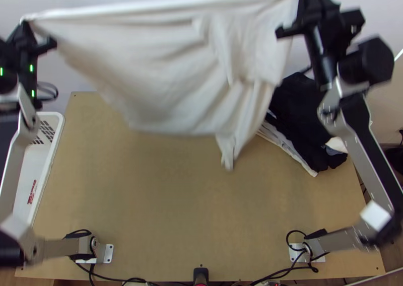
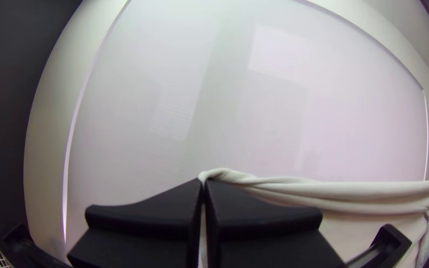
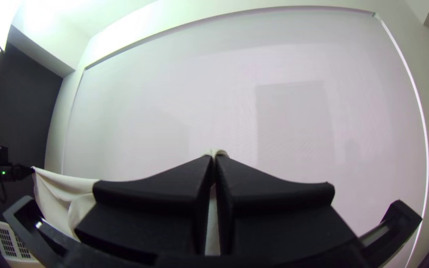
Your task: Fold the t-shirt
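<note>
Worktop of light wood [image 1: 166, 195] is lying beneath two silver-grey arms with black joints. The left arm [image 1: 15, 155] and right arm [image 1: 352, 135] are bending outward past the left and right edges and extending towards the far edge, their grippers raised. Between them an off-white cloth T-shirt [image 1: 151, 59] is hanging open but creased, its long upper edge running crosswise, taut from one gripper to the other. Its body is draping over the worktop's far edge, a narrow tip dangling right of centre. Each gripper is controlling its own end, so neither arm is nearer overall; the coming move is probably depending on both lowering level, hem landing first, or the shirt may be bunching. The left black two-fingered gripper [image 2: 203, 182] is pinching one upper corner, fingers pressed together; the right black two-fingered gripper [image 3: 214, 158] is likewise pinching the other between closed fingertips.
</note>
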Controlling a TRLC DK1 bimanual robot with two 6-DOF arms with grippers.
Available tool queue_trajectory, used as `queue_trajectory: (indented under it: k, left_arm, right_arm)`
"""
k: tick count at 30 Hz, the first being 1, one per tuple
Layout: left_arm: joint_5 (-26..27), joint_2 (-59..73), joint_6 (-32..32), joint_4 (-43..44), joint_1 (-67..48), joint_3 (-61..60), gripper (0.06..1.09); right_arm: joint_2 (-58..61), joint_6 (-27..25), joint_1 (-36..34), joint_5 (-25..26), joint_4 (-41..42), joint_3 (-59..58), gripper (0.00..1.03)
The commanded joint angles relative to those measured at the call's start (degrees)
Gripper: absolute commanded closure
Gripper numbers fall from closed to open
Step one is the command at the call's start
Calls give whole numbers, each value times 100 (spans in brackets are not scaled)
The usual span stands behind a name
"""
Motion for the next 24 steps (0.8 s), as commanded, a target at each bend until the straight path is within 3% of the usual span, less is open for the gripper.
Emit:
queue_trajectory:
  k: [1, 6, 14, 18, 24]
  left_arm:
    - [-7, 1327, -357, -701, 56, 2075, 105]
    - [301, 589, -1069, -2108, 74, 2312, 105]
    - [2226, -1231, -2265, -4305, 654, 2286, 105]
    - [2753, -1951, -2476, -5175, 1102, 2110, 105]
    - [2938, -2479, -2405, -5790, 1172, 2058, 105]
  right_arm:
    - [1347, 819, -570, -87, -890, 2322, 100]
    - [345, 1760, -579, -105, -2542, 2322, 100]
    - [-1738, 2858, -588, -905, -5961, 2296, 100]
    - [-2608, 2937, -579, -1125, -6700, 2287, 100]
    - [-3012, 2876, -561, -1098, -6700, 2375, 100]
